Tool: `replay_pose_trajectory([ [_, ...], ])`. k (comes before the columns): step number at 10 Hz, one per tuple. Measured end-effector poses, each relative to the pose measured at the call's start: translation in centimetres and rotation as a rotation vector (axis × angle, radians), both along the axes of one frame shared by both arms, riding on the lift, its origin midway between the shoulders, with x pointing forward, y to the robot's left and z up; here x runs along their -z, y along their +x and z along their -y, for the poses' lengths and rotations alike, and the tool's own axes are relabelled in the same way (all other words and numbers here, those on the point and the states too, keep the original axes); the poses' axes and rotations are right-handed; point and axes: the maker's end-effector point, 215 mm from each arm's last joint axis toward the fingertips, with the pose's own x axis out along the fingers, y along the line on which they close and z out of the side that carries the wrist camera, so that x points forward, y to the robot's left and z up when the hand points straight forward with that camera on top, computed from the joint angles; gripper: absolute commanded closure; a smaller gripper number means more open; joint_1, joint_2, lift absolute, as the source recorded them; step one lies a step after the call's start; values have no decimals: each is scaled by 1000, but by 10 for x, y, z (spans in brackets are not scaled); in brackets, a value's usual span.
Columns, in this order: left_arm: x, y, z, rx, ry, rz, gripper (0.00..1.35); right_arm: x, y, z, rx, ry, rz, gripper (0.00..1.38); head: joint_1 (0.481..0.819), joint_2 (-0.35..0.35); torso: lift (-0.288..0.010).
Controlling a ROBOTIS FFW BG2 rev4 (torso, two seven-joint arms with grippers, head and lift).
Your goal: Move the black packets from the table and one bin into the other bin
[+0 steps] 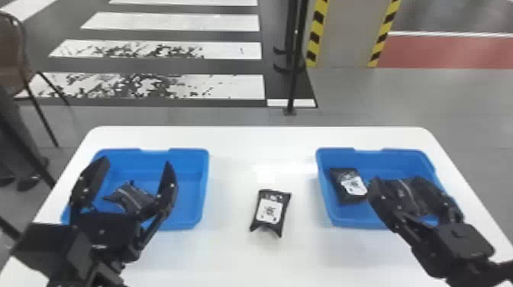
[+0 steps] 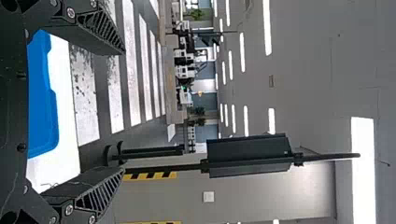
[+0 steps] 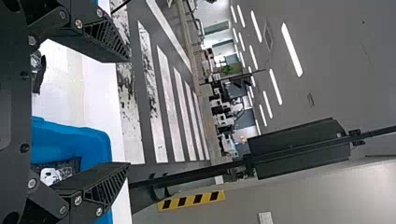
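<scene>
ok so 1 black pkt (image 1: 271, 210) is on the white tbl (image 1: 301, 259) btwn the bins, label up. L bin (image 1: 191, 194) has a seam-up pkt (image 1: 131, 196); R bin (image 1: 381, 160) has 2: a labelled pkt (image 1: 348, 187) on its L side + a dark pkt (image 1: 408, 192) w/ a pale seam next to it.

Head cam gives the seam-up pkts in both bins. L wrist cam adds bin rim, tbl edge + ceiling lights (image 2: 267, 28); R wrist cam has the tbl pkt and a labelled one in the bin.

Re jaws: L gripper (image 1: 135, 163) is spread wide, nothing held. From the head cam its pkt sits btwn the fingers, but L wrist cam has that gap empty. Same w/ R gripper (image 1: 396, 178): wide apart, holding nothing, dark pkt lined up btwn its fingers from the head cam. Tbl pkt is btwn the 2 arms, apart from both.

Bkgd: black post (image 1: 293, 76), striped floor (image 1: 171, 21), chair (image 1: 11, 53) on the L.
</scene>
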Motion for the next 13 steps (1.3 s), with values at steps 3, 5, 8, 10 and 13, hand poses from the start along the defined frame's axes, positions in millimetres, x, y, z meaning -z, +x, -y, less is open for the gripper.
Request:
replay_pose_trajectory([
  [3,0,0,-1,-1,-1,-1,153,2,13,-8,-36,-21,6,245,695,-8,-110],
  [5,1,0,0,0,-2,-4,154,22,26,-26,-129,-32,-31,243,695,9,-110],
  [8,3,2,2,3,-3,-9,154,72,51,-58,-268,-89,-159,248,695,48,-110],
  [10,4,3,3,5,-4,-11,154,82,68,-81,-335,-130,-175,243,695,75,-110],
  [13,5,4,5,11,-6,-12,153,95,88,-131,-476,-181,-193,243,695,130,-110],
])
